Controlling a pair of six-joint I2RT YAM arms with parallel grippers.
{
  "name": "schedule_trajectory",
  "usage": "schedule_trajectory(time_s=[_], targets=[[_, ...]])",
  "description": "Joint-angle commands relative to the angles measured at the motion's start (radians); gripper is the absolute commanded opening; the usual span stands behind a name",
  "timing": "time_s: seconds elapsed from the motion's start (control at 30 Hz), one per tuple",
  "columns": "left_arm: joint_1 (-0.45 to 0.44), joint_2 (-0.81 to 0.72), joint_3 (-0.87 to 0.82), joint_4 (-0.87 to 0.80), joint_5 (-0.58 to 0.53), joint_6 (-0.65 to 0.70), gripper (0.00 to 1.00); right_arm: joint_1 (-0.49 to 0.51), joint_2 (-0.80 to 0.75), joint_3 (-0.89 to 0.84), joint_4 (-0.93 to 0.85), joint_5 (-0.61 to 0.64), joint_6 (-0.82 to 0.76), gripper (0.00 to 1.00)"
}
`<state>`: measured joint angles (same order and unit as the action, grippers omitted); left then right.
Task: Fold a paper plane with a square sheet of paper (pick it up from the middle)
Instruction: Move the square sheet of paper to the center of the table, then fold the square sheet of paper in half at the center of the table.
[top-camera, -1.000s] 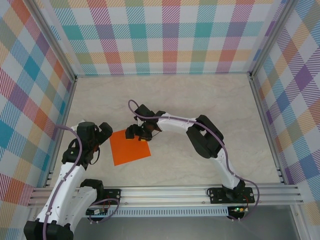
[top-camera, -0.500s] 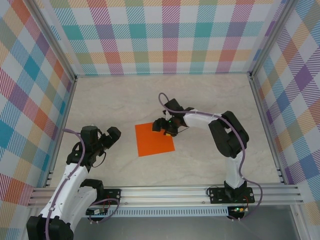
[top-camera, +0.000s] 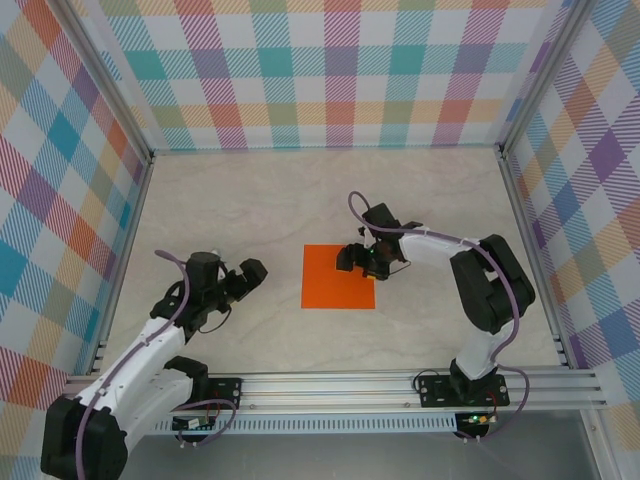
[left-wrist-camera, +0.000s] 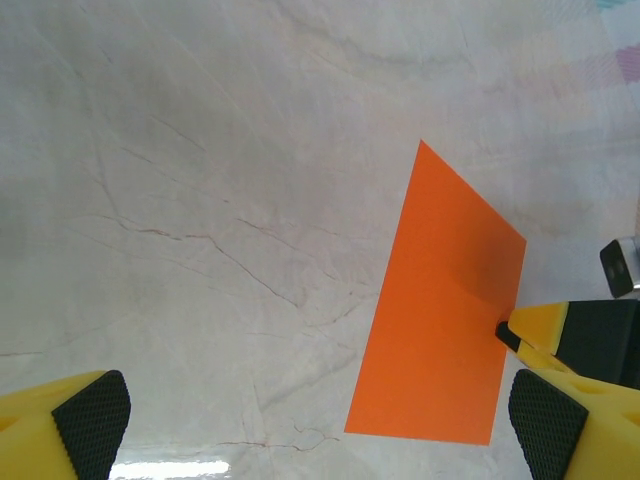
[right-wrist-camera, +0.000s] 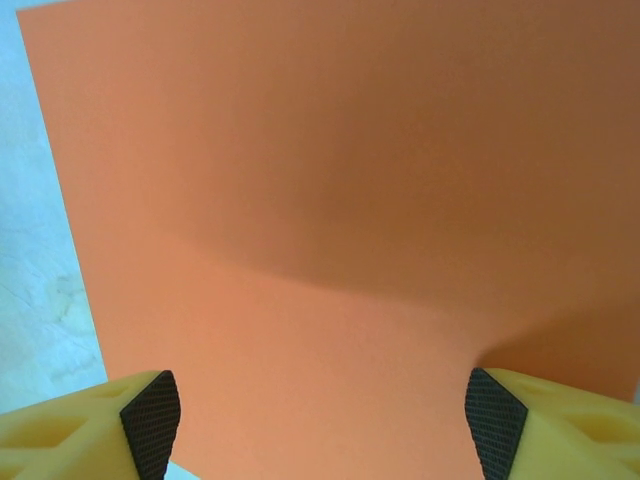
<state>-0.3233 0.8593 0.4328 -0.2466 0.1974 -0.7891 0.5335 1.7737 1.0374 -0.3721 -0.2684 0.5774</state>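
Observation:
The square sheet of paper (top-camera: 335, 280) lies flat and uncreased on the table's middle, bright orange. My right gripper (top-camera: 362, 265) rests low over its far right corner, jaws wide apart. In the right wrist view the sheet (right-wrist-camera: 350, 200) spreads flat under and between the fingers of that gripper (right-wrist-camera: 322, 425), with nothing pinched. My left gripper (top-camera: 252, 272) hangs open a short way to the left of the sheet, clear of it. From the left wrist the sheet (left-wrist-camera: 440, 310) lies ahead on the right of that gripper (left-wrist-camera: 320, 430), with the right gripper's yellow finger (left-wrist-camera: 545, 325) on its edge. The paper plane is out of view.
The pale marble tabletop (top-camera: 250, 200) is fenced by checked walls (top-camera: 330, 70) at the back and both sides. An aluminium rail (top-camera: 330, 385) carrying the arm bases runs along the near edge.
The sheet has slid right, from in front of the left arm to the table's middle, with the right gripper riding on it. The left gripper has drawn back and swung right, staying open.

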Motion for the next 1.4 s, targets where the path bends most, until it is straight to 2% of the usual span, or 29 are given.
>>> schedule_trajectory(time_s=[0.0, 0.07, 0.13, 0.37, 0.5, 0.8, 0.97, 1.13, 1.37], targets=[[-0.044, 0.035, 0.022, 0.056, -0.040, 0.046, 1.00, 0.000, -0.069, 0.029, -0.063, 0.004, -0.054, 0.81], [-0.046, 0.047, 0.024, 0.067, -0.051, 0.073, 1.00, 0.017, -0.087, 0.031, -0.078, 0.014, -0.046, 0.86], [-0.046, 0.059, 0.025, 0.079, -0.061, 0.096, 1.00, 0.052, -0.091, 0.037, -0.110, 0.075, -0.035, 0.87], [-0.046, 0.076, 0.021, 0.101, -0.051, 0.183, 1.00, 0.168, -0.050, 0.068, -0.211, 0.296, 0.066, 0.88], [-0.046, 0.049, -0.017, 0.152, -0.062, 0.196, 1.00, 0.199, 0.001, 0.107, -0.232, 0.323, 0.091, 0.88], [-0.046, 0.010, -0.023, 0.115, -0.152, 0.206, 1.00, 0.209, 0.143, 0.197, -0.253, 0.316, 0.086, 0.86], [-0.046, 0.029, -0.025, 0.132, -0.136, 0.207, 1.00, 0.209, 0.187, 0.199, -0.267, 0.311, 0.072, 0.86], [-0.046, 0.054, -0.023, 0.145, -0.113, 0.222, 1.00, 0.212, 0.192, 0.205, -0.305, 0.330, 0.038, 0.83], [-0.046, 0.104, -0.015, 0.202, -0.090, 0.239, 1.00, 0.229, 0.123, 0.297, -0.432, 0.458, 0.015, 0.86]])
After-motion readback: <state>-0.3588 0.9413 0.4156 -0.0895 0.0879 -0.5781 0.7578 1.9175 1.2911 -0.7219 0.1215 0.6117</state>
